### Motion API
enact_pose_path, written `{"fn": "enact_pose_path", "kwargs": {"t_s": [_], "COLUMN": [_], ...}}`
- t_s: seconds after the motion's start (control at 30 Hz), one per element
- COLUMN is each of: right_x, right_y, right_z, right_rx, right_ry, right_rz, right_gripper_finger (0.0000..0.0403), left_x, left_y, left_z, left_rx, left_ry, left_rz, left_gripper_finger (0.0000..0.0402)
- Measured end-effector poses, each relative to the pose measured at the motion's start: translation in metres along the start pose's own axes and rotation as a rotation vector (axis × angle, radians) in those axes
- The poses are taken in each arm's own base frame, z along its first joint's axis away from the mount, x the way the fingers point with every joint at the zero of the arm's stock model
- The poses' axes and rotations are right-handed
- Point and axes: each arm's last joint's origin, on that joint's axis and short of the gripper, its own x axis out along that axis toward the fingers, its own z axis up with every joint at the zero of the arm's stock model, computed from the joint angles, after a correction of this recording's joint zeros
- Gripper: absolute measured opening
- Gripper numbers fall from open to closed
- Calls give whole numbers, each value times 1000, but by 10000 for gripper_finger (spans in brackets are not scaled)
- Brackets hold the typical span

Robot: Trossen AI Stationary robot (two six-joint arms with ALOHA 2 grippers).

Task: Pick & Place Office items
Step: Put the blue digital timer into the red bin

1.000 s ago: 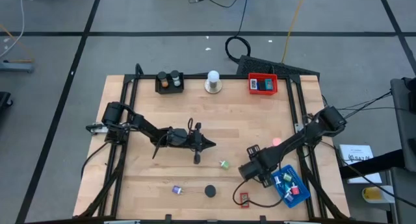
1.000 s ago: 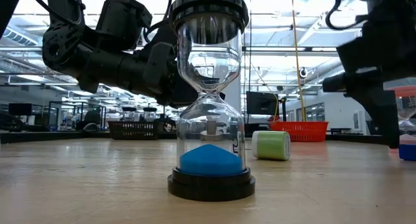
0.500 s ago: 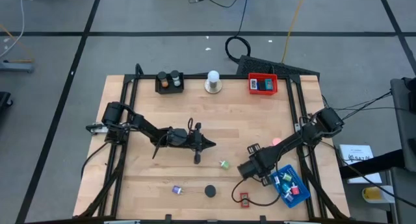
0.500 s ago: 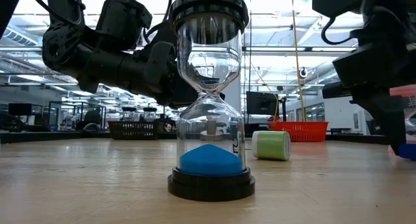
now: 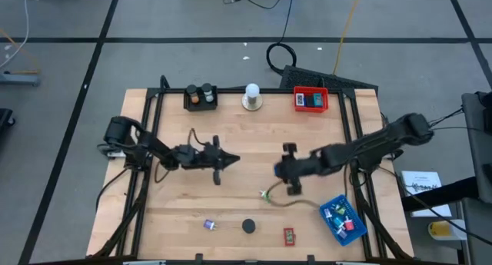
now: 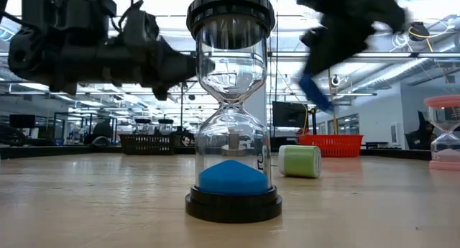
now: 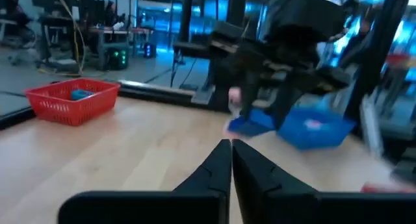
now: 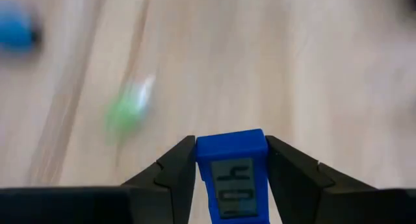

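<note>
- Right gripper [image 8: 231, 160]: raised over the middle of the tabletop [image 5: 254, 134], jaws clamped on a flat blue rectangle [image 8: 232, 175] with a small grey display.
- Left gripper [image 7: 231, 160]: over the tabletop's left-centre, jaws pressed together, holding nothing.
- Green clip [image 5: 265, 194]: on the tabletop just beside the right gripper.
- Blue tray [image 5: 342, 218]: near right corner, holding small items.
- Red tray [image 5: 310, 100]: far edge.
- Hourglass [image 6: 231, 111]: upright, blue sand in the lower bulb.
</note>
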Motion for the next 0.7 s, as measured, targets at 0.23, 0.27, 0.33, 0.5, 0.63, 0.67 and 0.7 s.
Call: {"fn": "enact_pose_path", "kwargs": {"t_s": [0.23, 0.27, 0.33, 0.5, 0.63, 0.67, 0.7], "right_x": [5, 5, 4, 7, 11, 13, 13], "right_y": [-56, -61, -68, -73, -72, -72, -72], "right_z": [0, -1, 0, 2, 5, 5, 5], "right_rx": [169, 184, 205, 205, 208, 207, 203], "right_ry": [-660, -723, -837, -952, -996, -995, -1003], "right_rz": [16, 32, 63, 143, 168, 170, 174], "right_gripper_finger": [157, 157, 154, 158, 161, 160, 159], "left_x": [3, 6, 11, 28, 44, 48, 50], "left_y": [-6, -8, -9, -6, -8, -9, -10], "left_z": [26, 29, 30, 33, 41, 43, 45], "left_rx": [-52, -53, -52, -37, 43, 68, 86], "left_ry": [-91, -98, -90, -28, -3, 1, 3], "left_rz": [-24, -24, -14, 53, 66, 65, 61], "left_gripper_finger": [105, 123, 162, 262, 318, 327, 334]}}
